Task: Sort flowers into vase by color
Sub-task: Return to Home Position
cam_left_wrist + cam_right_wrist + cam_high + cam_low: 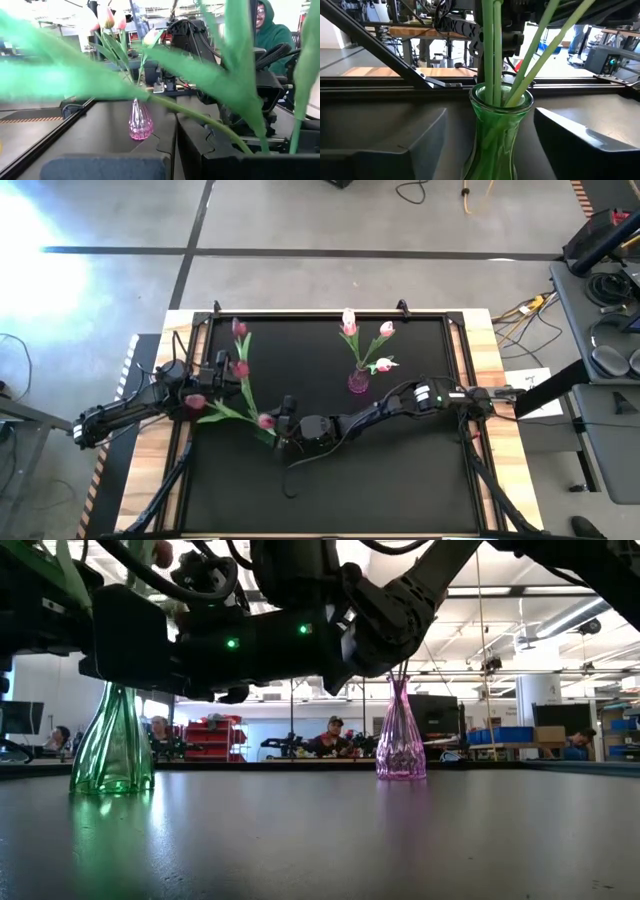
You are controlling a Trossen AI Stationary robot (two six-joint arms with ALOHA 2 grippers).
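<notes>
A green glass vase (110, 745) stands on the black mat on its base and holds several dark red tulips (240, 368); their green stems (492, 50) stick into its neck (502, 100). In the high view their leaves hide the vase. A pink glass vase (358, 380) farther right holds four pale pink-white tulips (348, 320). My right gripper (275, 425) has reached across to the green vase and is open, with a finger (385, 145) on either side of it and gaps showing. My left gripper (215, 375) is closed beside the red tulips, and leaves (75, 75) cross its view.
Black mat (330, 490) inside a raised frame (320, 315), with bare mat toward the near edge. My right arm (400, 402) lies across the middle, just near of the pink vase (400, 740). People sit beyond the far edge (335, 730); one in a green hoodie (270, 30).
</notes>
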